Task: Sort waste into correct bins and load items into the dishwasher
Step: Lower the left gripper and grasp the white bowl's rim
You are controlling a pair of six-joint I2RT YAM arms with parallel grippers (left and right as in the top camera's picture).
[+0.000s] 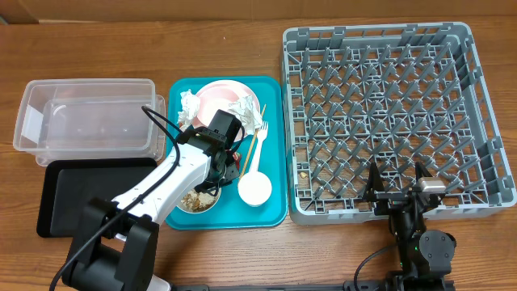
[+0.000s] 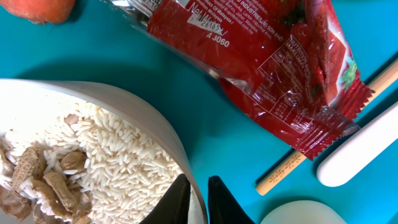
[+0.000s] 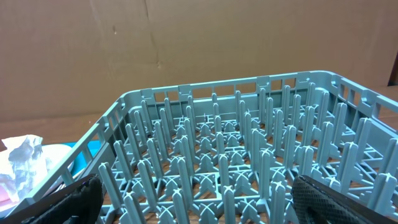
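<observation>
My left gripper (image 1: 212, 182) (image 2: 198, 182) is shut on the rim of a white bowl (image 1: 198, 202) (image 2: 158, 121) that holds rice and beige scraps; one finger is inside the rim, the other outside. Close beside it on the teal tray lie a red snack wrapper (image 2: 267, 62), a wooden chopstick (image 1: 252, 145) (image 2: 283, 173), a white fork (image 1: 260, 137) (image 2: 360, 155) and a small white cup (image 1: 254, 189) (image 2: 305, 214). A round red fruit shows at the top edge. My right gripper (image 1: 396, 184) (image 3: 202, 194) stands open at the near edge of the grey dishwasher rack (image 1: 485, 97) (image 3: 217, 155).
A pink plate (image 1: 222, 99) with crumpled napkins (image 1: 190, 105) sits at the back of the teal tray (image 1: 275, 162). A clear plastic tub (image 1: 89, 117) and a flat black tray (image 1: 73, 194) lie to the left.
</observation>
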